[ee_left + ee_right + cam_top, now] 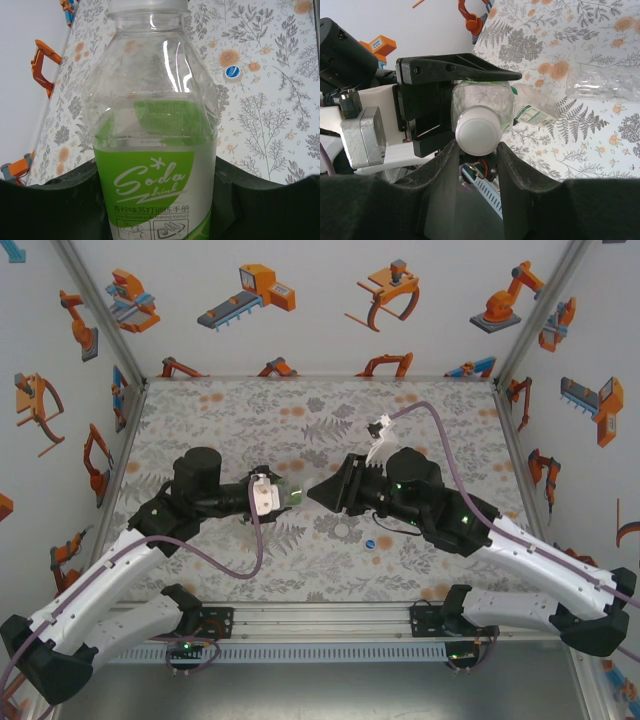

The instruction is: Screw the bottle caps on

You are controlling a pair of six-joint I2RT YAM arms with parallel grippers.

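Left claw (283, 497): clamped on the body of a clear bottle (155, 150) with a green label, held off the counter (240, 420), neck toward the right arm.
Right claw (476, 145): fingers pressed against both sides of the white cap (477, 131) seated on that bottle's neck.
Blue cap (371, 543): loose on the counter between the arms.
Second clear bottle (602, 82): on its side on the counter.

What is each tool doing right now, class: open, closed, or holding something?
Left tool: closed on the green-labelled bottle.
Right tool: closed on the white cap at that bottle's neck.
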